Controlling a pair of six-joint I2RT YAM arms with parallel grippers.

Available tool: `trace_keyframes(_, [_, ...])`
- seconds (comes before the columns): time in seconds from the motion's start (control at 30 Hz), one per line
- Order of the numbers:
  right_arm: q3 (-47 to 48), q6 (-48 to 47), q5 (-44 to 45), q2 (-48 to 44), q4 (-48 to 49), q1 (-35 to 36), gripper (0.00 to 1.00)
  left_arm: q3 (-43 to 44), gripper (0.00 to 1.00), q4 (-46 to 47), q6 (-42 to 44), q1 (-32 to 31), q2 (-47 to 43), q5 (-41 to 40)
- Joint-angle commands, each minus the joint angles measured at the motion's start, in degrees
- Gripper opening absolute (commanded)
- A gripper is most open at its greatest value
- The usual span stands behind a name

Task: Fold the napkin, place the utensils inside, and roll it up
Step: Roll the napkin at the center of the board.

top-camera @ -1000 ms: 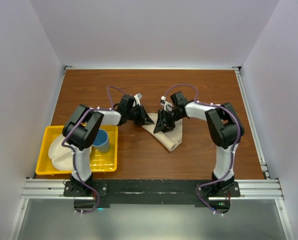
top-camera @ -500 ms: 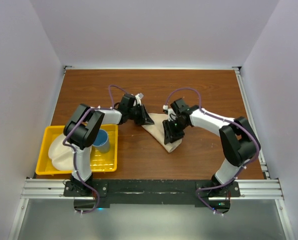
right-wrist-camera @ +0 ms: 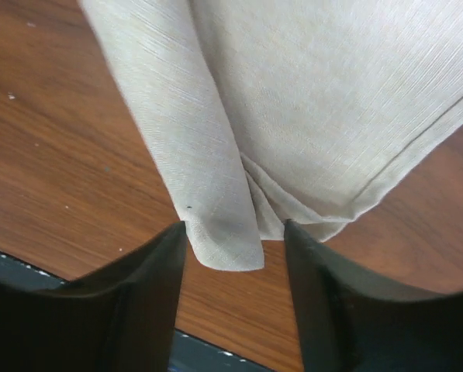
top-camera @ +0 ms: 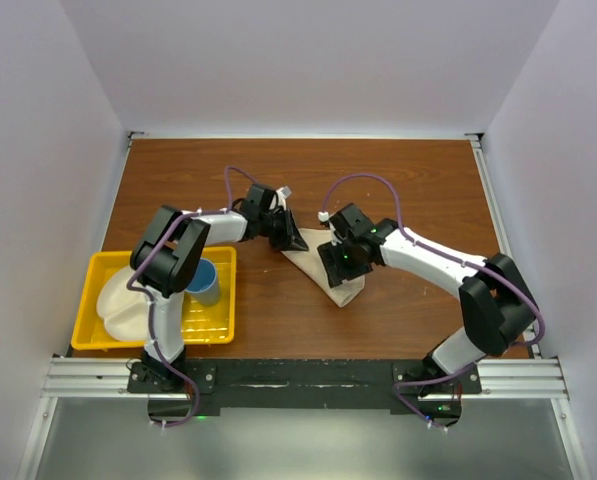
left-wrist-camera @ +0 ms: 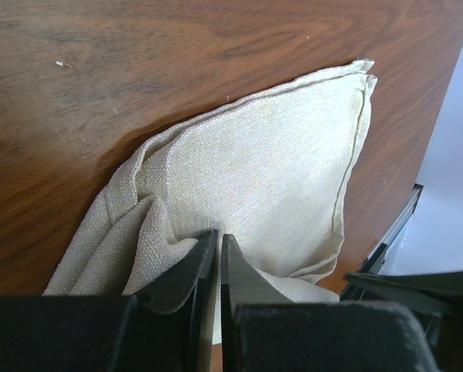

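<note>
Left jaws pinching napkin (left-wrist-camera: 270,155) fold, right jaws spread astride its narrow end

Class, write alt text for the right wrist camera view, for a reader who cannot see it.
A folded beige napkin lies on a brown wooden table, one narrow folded end pointing toward the camera. The right gripper has its black jaws open, one on each side of that end.

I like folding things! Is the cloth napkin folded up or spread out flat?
Folded. The napkin lies in stacked layers, with doubled hemmed edges at its corner, and the left hand pinches a bunched fold.
</note>
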Motion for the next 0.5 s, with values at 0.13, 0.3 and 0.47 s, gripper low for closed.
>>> trace_keyframes(0.13, [13.6, -9.1, 9.3, 5.9, 1.7, 7.5, 0.66, 1.6, 0.11, -9.4, 2.7, 0.4, 2.6, -1.6])
trace_keyframes(0.3, [18.8, -9.8, 18.5, 12.3, 2.8, 12.7, 0.68, 1.8, 0.1, -11.0, 2.0, 0.5, 2.9, -0.7])
trace_keyframes(0.47, [20.0, -10.2, 26.9, 16.6, 3.2, 16.2, 0.68, 1.9, 0.1, -11.8, 1.6, 0.6, 3.2, -0.3])
